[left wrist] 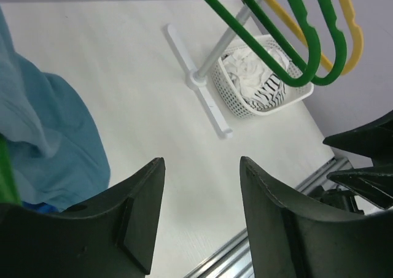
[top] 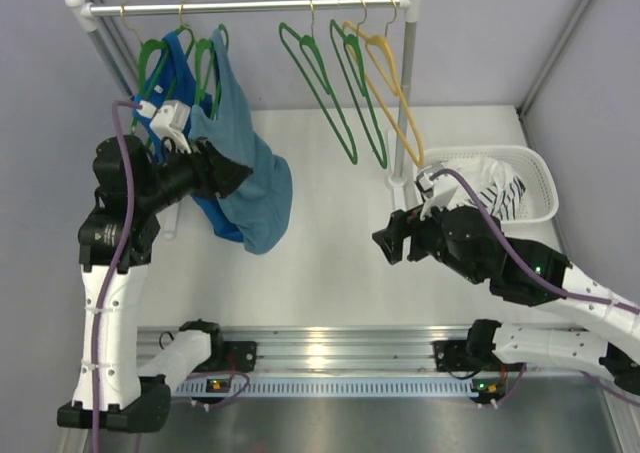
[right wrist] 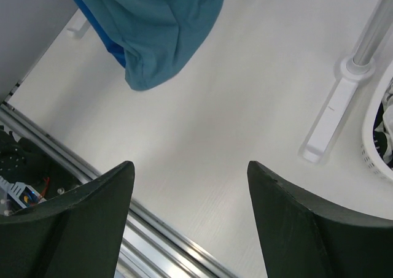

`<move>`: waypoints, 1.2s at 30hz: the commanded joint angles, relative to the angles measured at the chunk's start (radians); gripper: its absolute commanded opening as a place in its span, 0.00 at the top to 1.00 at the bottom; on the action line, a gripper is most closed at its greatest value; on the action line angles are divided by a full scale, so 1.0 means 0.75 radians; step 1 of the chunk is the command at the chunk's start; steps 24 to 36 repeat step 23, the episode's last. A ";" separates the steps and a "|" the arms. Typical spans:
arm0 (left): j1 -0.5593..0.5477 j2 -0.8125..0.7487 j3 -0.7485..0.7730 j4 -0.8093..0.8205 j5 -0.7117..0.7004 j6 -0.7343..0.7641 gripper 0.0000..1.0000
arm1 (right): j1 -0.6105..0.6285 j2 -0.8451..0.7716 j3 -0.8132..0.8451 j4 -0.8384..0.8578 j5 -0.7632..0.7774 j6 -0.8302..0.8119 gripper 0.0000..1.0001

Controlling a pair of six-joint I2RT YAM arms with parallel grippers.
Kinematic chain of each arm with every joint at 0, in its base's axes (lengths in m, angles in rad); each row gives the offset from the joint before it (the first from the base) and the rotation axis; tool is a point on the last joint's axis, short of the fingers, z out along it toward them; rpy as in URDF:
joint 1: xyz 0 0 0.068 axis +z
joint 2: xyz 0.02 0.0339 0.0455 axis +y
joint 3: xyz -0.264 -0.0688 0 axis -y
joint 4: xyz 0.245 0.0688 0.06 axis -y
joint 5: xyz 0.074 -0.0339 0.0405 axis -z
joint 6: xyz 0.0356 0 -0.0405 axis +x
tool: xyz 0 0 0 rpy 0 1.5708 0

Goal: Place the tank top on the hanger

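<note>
The muted teal tank top (top: 252,178) hangs on a green hanger (top: 210,65) at the left of the rail, in front of a brighter royal-blue top (top: 178,61). It also shows in the left wrist view (left wrist: 43,137) and the right wrist view (right wrist: 156,26). My left gripper (top: 238,176) is open and empty, right beside the hanging top. My right gripper (top: 388,243) is open and empty over the table, to the right of the top and apart from it.
Two bare green hangers (top: 325,88) and a yellow hanger (top: 392,93) hang on the rail (top: 250,6). A white basket (top: 540,178) with white-and-striped cloth (top: 495,188) stands at the right. The rack's post and foot (right wrist: 334,115) stand beside the basket.
</note>
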 commanded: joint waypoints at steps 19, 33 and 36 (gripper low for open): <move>-1.133 -0.293 -1.003 0.553 -0.900 -0.325 0.47 | 0.010 -0.278 -0.460 0.123 0.123 0.185 0.18; -1.172 -0.264 -1.003 0.574 -0.937 -0.299 0.46 | 0.010 -0.214 -0.443 0.119 0.136 0.191 0.17; -1.172 -0.264 -1.003 0.574 -0.937 -0.299 0.46 | 0.010 -0.214 -0.443 0.119 0.136 0.191 0.17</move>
